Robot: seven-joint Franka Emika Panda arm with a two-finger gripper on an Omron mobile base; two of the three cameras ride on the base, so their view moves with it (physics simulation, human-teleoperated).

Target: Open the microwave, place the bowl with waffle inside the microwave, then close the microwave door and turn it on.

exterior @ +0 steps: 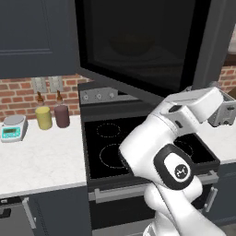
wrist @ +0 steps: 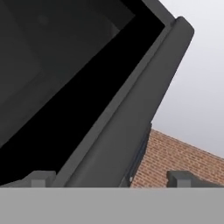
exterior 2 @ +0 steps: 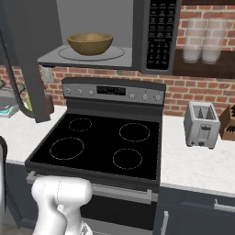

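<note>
Inspection finds the round brown wooden bowl (exterior 2: 90, 43) already inside the wide black microwave (exterior 2: 110, 34). Its dark-grey glass-windowed door (exterior: 138, 44) stands open. Our end effector (wrist: 111, 178), fingers apart and empty, faces the door edge; we advise a steady push, fingers kept wide.

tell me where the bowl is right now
The bowl sits inside the open microwave on its round glass plate, above the stove, at the upper left of the right base view.
</note>
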